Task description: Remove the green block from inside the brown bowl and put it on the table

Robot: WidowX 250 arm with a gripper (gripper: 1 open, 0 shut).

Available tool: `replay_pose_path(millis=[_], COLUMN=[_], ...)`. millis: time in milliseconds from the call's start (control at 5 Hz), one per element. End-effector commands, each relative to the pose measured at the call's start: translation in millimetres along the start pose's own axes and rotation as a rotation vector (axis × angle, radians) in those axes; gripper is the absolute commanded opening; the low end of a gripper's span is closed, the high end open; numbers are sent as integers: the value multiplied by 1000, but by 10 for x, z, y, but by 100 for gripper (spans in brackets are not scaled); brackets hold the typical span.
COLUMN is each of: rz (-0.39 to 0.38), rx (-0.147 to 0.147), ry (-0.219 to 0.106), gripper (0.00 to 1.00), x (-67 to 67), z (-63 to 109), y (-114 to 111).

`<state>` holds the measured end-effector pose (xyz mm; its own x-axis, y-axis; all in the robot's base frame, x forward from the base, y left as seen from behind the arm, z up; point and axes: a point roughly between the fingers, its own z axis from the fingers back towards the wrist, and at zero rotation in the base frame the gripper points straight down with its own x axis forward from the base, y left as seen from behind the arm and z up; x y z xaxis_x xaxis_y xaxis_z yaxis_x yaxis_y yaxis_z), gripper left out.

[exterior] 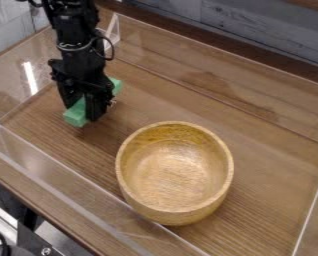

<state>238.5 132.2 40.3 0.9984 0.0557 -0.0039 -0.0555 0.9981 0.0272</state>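
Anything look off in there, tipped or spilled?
Nothing stands out: the bowl sits upright on the table, and the gripper has the green block. I see no spill.

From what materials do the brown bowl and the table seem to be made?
The brown bowl: seemingly light wood, smooth and perhaps lightly finished, going by its pale tan colour and thick, rounded rim. The table: wood or a wood-look surface, fairly smooth; it shows brown grain running in long plank lines, but a printed laminate could look the same.
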Motion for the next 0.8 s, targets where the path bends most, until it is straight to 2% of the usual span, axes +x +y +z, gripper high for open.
replay_pose_path(millis=[0, 200, 400, 600], rz=[16, 22, 20, 19], rx=[16, 7, 0, -6], ry=[-32, -18, -9, -2], gripper=[0, 0, 100, 100], x=[73, 65, 89, 125], z=[120, 117, 207, 256], y=[78, 69, 61, 46])
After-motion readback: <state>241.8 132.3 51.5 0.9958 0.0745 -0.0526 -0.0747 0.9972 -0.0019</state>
